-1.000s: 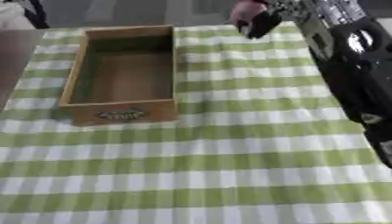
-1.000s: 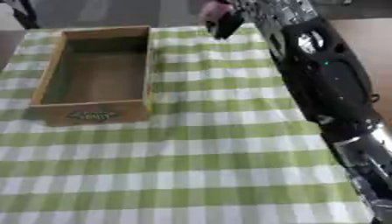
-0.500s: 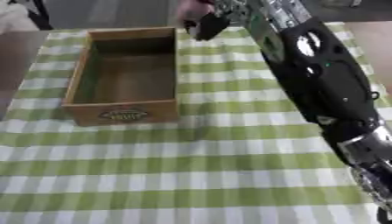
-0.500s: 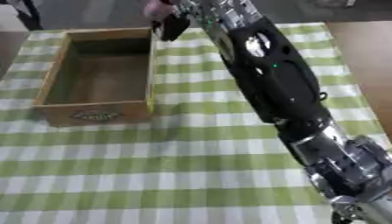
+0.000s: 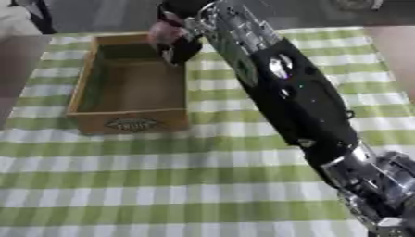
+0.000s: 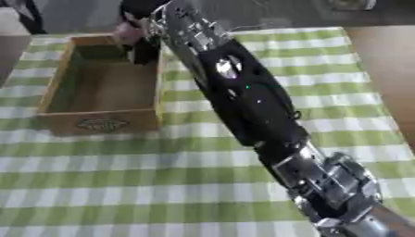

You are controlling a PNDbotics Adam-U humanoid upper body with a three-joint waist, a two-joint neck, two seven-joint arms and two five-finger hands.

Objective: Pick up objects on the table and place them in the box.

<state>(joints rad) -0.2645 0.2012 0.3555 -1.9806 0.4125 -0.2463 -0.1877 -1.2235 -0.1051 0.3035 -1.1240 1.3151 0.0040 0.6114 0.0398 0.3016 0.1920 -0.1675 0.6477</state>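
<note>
The open box (image 5: 129, 111) is plain matt wood with a dark stamped emblem on its front wall. It sits on a soft cloth (image 5: 162, 185), green and white checked, matt. The robot's right arm (image 5: 292, 97) has a glossy black shell and bare silver metal joints lower down.

Green-checked tablecloth (image 5: 162, 185), brown tabletop (image 6: 389, 69), dark floor beyond

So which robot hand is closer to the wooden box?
The right hand. It hangs over the wooden box's far right corner, curled round a pinkish thing. The left hand shows in neither view.
</note>
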